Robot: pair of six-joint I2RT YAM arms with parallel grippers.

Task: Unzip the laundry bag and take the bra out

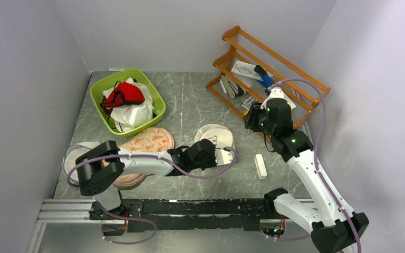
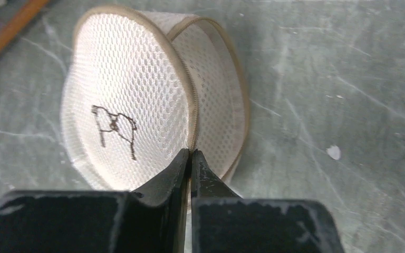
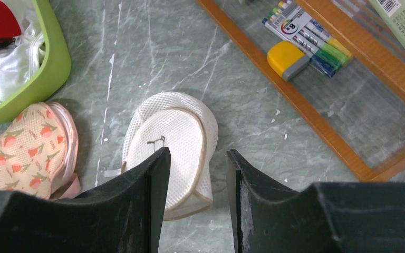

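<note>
Unzipping seemed underway: the left gripper was shut at the rim of the laundry bag just ahead (zip pull unseen), so the right gripper, spread above it, should brace next.

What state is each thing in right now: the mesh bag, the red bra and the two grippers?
Bag: looks unzipped, lid lifted off its base.
Bra: out of the bag, lying on white clothes in the green bin.
Left gripper: shut, at the bag's rim.
Right gripper: open, above the bag, holding nothing.
</note>
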